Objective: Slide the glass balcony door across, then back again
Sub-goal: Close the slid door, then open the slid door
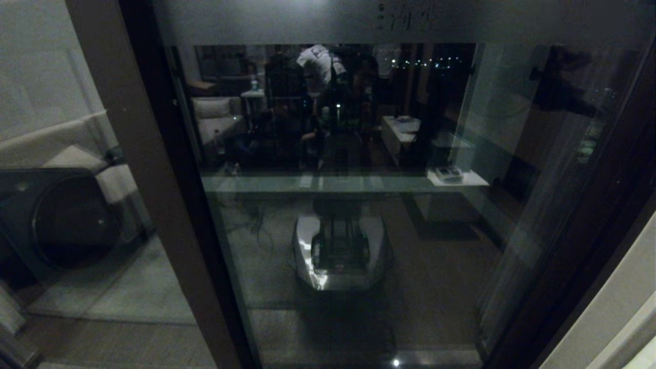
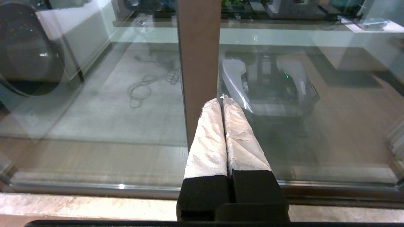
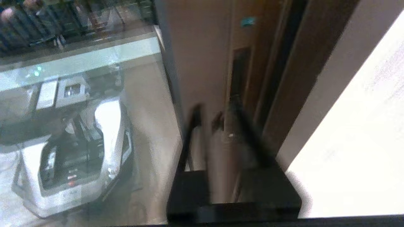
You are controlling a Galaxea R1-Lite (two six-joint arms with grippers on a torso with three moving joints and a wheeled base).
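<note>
Filling the view ahead, the glass balcony door [image 1: 338, 205] looks heavy, stiff and breakable; take hold at its slot handle [image 3: 239, 71]. The right gripper [image 3: 217, 116] nears it, jaws released; the left gripper [image 2: 222, 101] hangs clenched, idle.

Glass balcony door [image 1: 348, 205]: full-height pane in dark brown frame, frosted strip w/ faint characters along top, glass reflecting the room & robot base. It stands upright, filling most of head view, left upright running diagonally down, right upright close against the wall edge. Right upright carries a narrow recessed slot handle [image 3: 239, 72], dark & vertical.
</note>
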